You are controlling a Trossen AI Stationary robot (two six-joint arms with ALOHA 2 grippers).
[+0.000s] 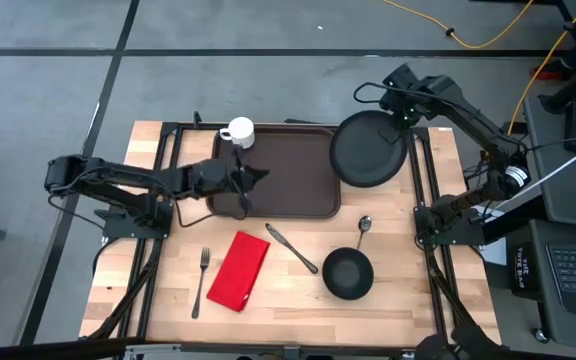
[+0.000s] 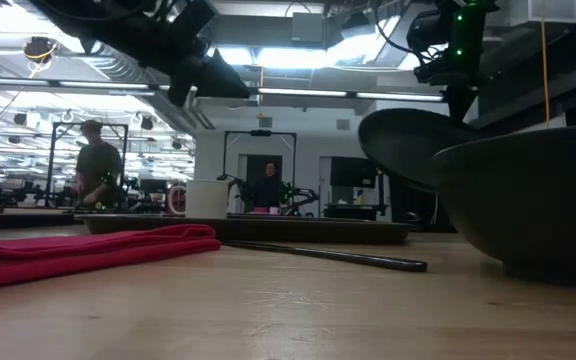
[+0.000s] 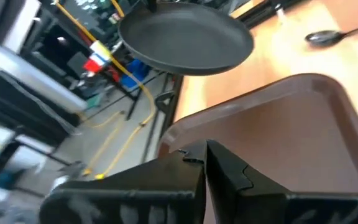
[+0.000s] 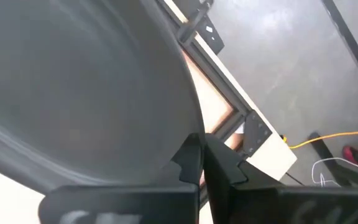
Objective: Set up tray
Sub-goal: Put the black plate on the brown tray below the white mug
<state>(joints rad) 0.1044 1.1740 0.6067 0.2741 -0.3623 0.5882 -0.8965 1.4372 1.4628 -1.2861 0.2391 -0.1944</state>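
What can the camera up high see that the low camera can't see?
Only the high view shows the fork and spoon. Only the low view shows people in the room behind. Both show the red napkin, knife, bowl, white mug, and the black plate lifted by the right gripper.

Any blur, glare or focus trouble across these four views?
High view: evenly lit and sharp. Low view: near bowl looms large and soft, ceiling lights glare behind. Left wrist view: floor clutter smeared, tray clearer. Right wrist view: plate fills the picture, blurred.
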